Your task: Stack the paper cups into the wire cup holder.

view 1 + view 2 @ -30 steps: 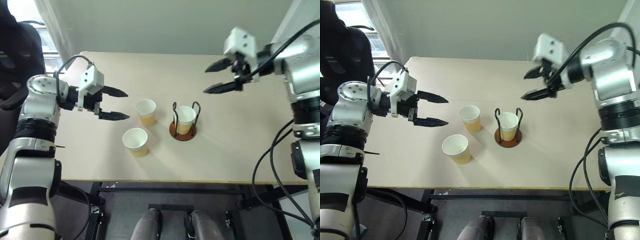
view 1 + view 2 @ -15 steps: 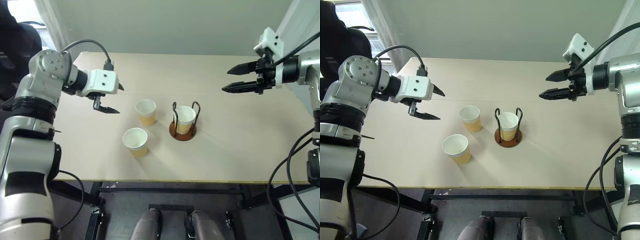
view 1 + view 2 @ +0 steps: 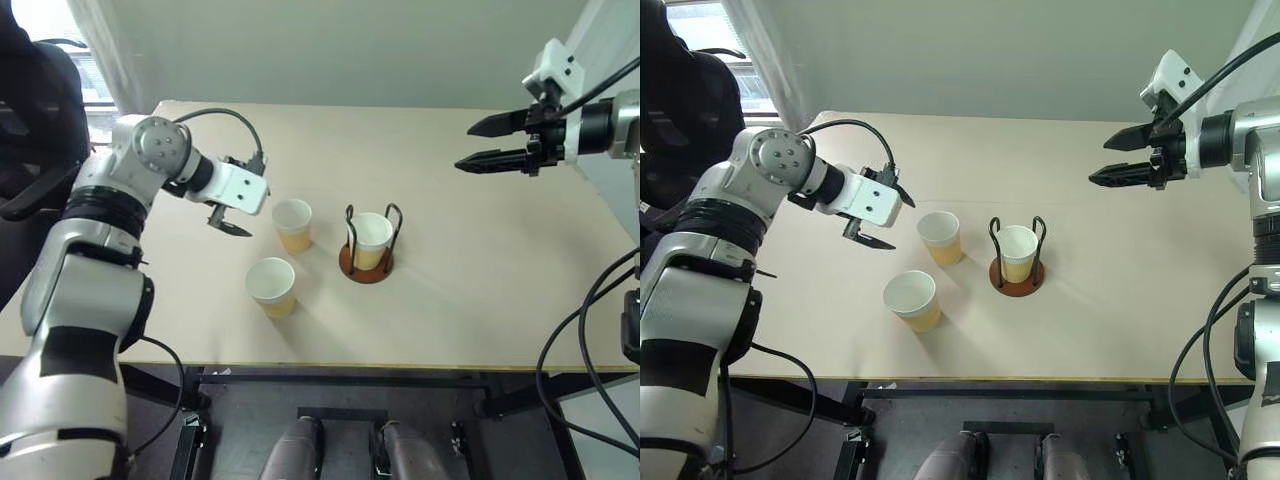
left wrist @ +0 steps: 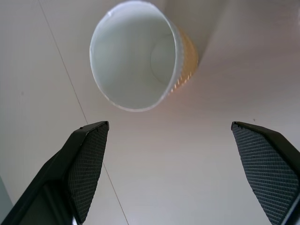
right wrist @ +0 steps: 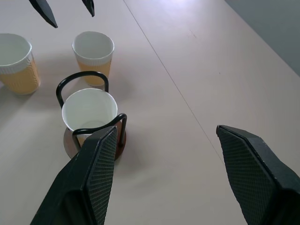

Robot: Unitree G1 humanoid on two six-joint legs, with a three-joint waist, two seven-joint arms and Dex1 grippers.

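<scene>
One paper cup (image 3: 371, 236) already sits inside the wire cup holder (image 3: 366, 245), near the middle of the worktop (image 3: 480, 290). Two more cups wait just to the left of it. The far cup (image 3: 292, 223) stands close to the holder, and the near cup (image 3: 271, 284) stands a little nearer to the front edge.

The left hand (image 3: 238, 212) hangs just left of the far cup, tipped down, with its two black fingers wide apart and nothing in them. I think it is going for that cup. Next it needs to slide its fingers around the cup's sides and close softly, because thin paper squashes easily.

The right hand (image 3: 482, 144) is held high over the far right of the worktop, fingers apart and empty.

The cups are round, wider at the top, white inside and pale tan outside. The holder has a flat reddish-brown round base and thin black wire loops. The worktop is smooth and light beige.
</scene>
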